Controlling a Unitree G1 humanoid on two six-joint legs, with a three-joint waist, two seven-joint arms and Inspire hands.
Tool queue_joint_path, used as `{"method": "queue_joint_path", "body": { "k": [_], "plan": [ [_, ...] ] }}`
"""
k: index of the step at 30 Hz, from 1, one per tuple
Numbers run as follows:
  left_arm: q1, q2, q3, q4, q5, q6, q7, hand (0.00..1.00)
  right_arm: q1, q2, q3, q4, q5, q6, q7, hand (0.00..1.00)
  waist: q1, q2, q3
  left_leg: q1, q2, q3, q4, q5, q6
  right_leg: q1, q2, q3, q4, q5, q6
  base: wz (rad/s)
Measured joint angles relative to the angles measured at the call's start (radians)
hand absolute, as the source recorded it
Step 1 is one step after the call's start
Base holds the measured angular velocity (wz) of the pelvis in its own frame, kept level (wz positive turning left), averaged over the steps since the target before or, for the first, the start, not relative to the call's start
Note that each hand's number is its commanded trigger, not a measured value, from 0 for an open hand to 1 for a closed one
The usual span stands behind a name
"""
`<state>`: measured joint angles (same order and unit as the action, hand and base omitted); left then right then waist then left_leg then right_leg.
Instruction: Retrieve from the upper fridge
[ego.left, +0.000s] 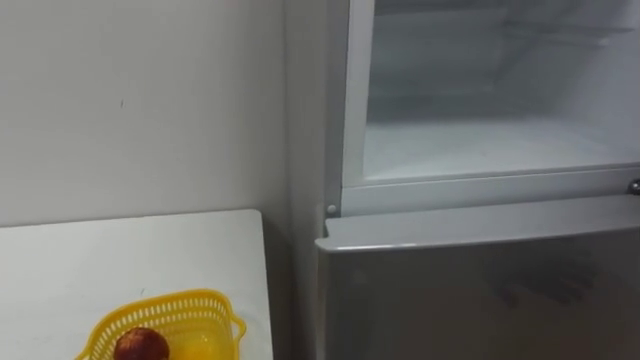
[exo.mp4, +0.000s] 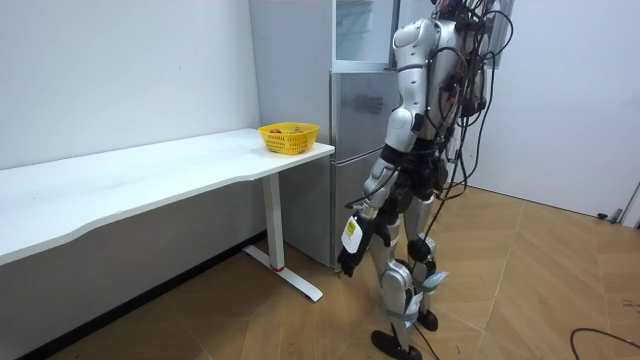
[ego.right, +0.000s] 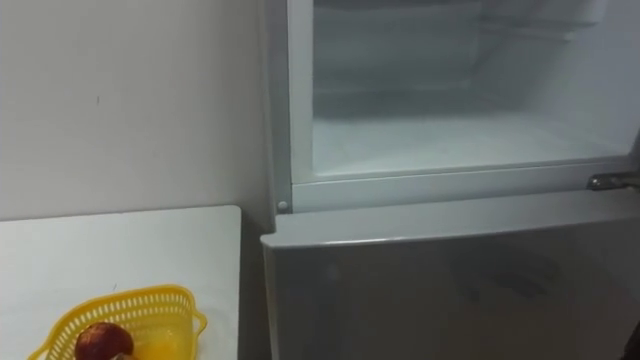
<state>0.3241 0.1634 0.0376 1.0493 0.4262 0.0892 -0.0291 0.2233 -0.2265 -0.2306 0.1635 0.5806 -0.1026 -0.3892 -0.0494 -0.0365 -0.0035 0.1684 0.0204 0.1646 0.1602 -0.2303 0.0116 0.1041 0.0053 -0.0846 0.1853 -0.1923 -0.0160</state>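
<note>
A long white table (exo.mp4: 150, 175) is standing to the left of the fridge (exo.mp4: 362, 150), and its end is coming right up beside the fridge's side. A yellow basket (ego.left: 172, 301) with little holes in its wall is sitting on the end of the table nearest the fridge. A red apple (ego.left: 141, 345) is lying inside the basket, so it is resting to the left of the fridge and lower than the open top part. Something yellow is lying next to the apple, on the side closer to the fridge, but I cannot tell what it is. A plain white wall (ego.left: 130, 100) is running behind the table up to the fridge. The fridge's top part (ego.left: 480, 140) is standing open and showing its white walls and white bottom. The grey bottom door (ego.left: 480, 290) under it is sitting shut. The robot is standing upright on the wood floor (exo.mp4: 520, 280) just in front of the fridge, on the room view's right of it. Its left hand (exo.mp4: 349, 256) is hanging low by its leg, well below the fridge's top part. I cannot tell how far open it is or whether it is holding anything.
</note>
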Motion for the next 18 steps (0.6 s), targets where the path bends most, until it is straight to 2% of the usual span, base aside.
{"method": "queue_joint_path", "body": {
  "k": [4, 6, 9, 13, 15, 18],
  "plan": [
    [0.003, 0.0, 0.0, -0.014, -0.002, 0.009, 0.0, 0.0, -0.001, 0.001, -0.01, -0.001, 0.211, 0.008, -0.005, 0.0, -0.007, 0.0, 0.0, 0.003, 0.0, 0.0, 0.0, 0.0, 0.0, 0.001, -0.001, -0.001, -0.002, 0.0, 0.0, 0.0],
    [0.003, 0.0, 0.001, -0.03, -0.003, 0.01, 0.003, 0.0, -0.003, 0.002, -0.037, -0.001, 0.374, 0.008, -0.004, 0.0, -0.006, -0.001, 0.0005, 0.009, -0.001, 0.002, 0.0, 0.0, 0.0, 0.004, -0.001, 0.002, -0.002, 0.0, 0.0, -0.02],
    [-0.002, 0.0, 0.009, -0.03, -0.002, 0.01, 0.014, 0.0, -0.004, 0.002, -0.068, -0.001, 0.53, 0.008, -0.007, 0.0, -0.006, -0.001, 0.0008, 0.011, -0.001, 0.004, 0.0, 0.0, 0.0, 0.006, -0.001, 0.003, -0.003, 0.0, 0.0, -0.03],
    [0.007, 0.0, 0.039, -0.031, -0.003, 0.011, 0.018, 0.0, -0.003, 0.002, -0.129, -0.016, 0.659, 0.007, -0.017, 0.0, -0.03, 0.0, 0.0015, 0.008, -0.001, 0.004, 0.0, 0.0, 0.0, 0.007, -0.001, 0.001, -0.014, -0.001, 0.001, 0.02],
    [0.028, 0.001, 0.039, -0.069, -0.003, 0.011, 0.017, 0.0, -0.005, 0.002, -0.177, -0.031, 0.722, -0.007, -0.027, 0.0, -0.05, 0.001, 0.0018, -0.004, -0.001, 0.004, 0.0, 0.0, 0.0, -0.005, -0.001, 0.0, -0.013, -0.001, 0.001, 0.02],
    [0.039, 0.001, 0.052, -0.089, -0.002, 0.004, 0.017, 0.0, -0.007, 0.001, -0.252, -0.031, 0.772, -0.015, -0.05, 0.0, -0.06, 0.001, 0.0014, -0.004, -0.001, 0.004, 0.0, 0.0, 0.0, -0.007, -0.001, 0.001, -0.011, -0.001, 0.001, -0.01]
  ]
}}
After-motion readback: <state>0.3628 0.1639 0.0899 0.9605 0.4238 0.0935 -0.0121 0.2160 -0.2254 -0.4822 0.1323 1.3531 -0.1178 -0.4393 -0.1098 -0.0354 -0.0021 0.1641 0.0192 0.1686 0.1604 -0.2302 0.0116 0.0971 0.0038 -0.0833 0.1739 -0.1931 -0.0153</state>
